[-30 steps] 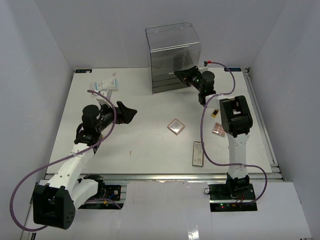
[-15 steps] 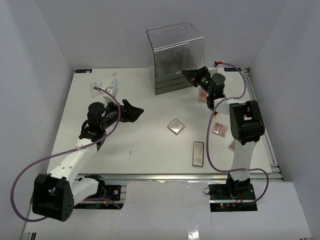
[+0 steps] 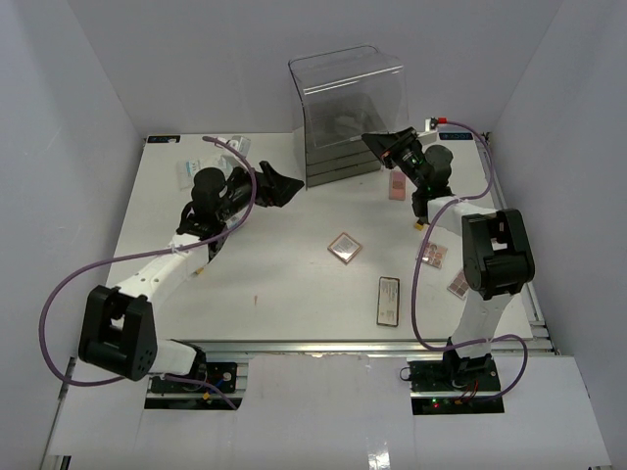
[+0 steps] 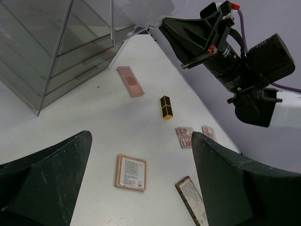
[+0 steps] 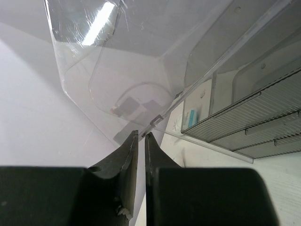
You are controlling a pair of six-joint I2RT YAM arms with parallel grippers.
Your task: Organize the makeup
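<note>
White counter, top view: makeup loose right of centre, square palette among it; right claw at drawer box corner.
Left wrist: left claw spread, empty.
Right wrist: fingers pressed together against acrylic edge.
Likely lid-opening step; next, drawer needs opening.

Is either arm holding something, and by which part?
Left tool open, empty. Right tool shut at the clear box's front edge; whether it grips that edge cannot be told.

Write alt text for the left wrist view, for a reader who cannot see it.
The open left gripper frames a white table scattered with makeup: a square palette, a long pink palette, a black-and-gold tube and a dark compact. A clear drawer box stands upper left; the right gripper juts in upper right.
</note>
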